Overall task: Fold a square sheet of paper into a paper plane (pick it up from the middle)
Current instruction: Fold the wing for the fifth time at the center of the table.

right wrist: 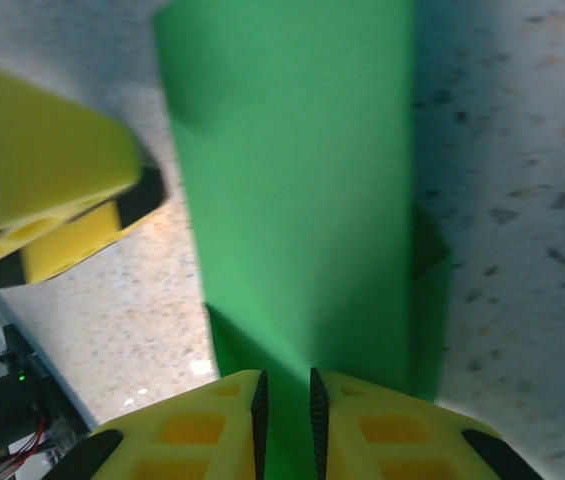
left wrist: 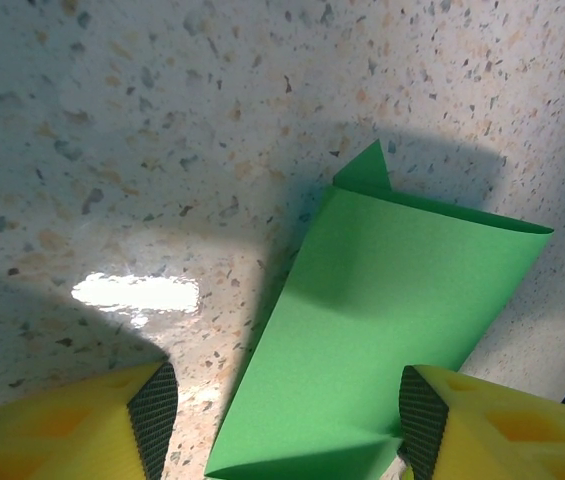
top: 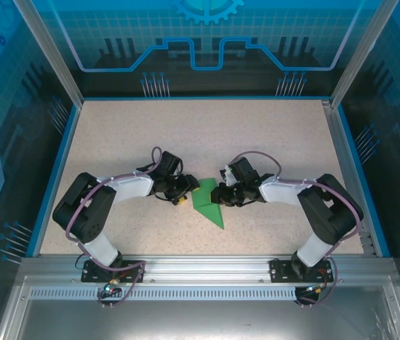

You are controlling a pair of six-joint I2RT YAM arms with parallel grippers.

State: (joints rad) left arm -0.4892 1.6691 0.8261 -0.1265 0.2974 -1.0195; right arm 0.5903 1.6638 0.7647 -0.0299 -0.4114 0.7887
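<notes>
1. The desk (top: 270, 142) is flat and speckled, and its hard top gives any crease something to be pressed against
2. The left arm (top: 93, 205) and the right arm (top: 327, 205) both bend inward from their bases, so they meet over the work near the middle of the desk
3. The green paper (top: 208, 207) lies between them, folded into a long narrow shape with a pointed end (not a finished dart yet, I judge); a shadow under one edge suggests that side is lifted a little
4. The right fingers (right wrist: 314, 405) are nearly closed over the paper's end with nothing between the pads, probably about to hold it steady for the next fold
5. The left fingers (top: 183, 200) stand wide apart over the paper's other end, one pad just beside its corner, gripping nothing and apparently ready to press or take hold
</notes>
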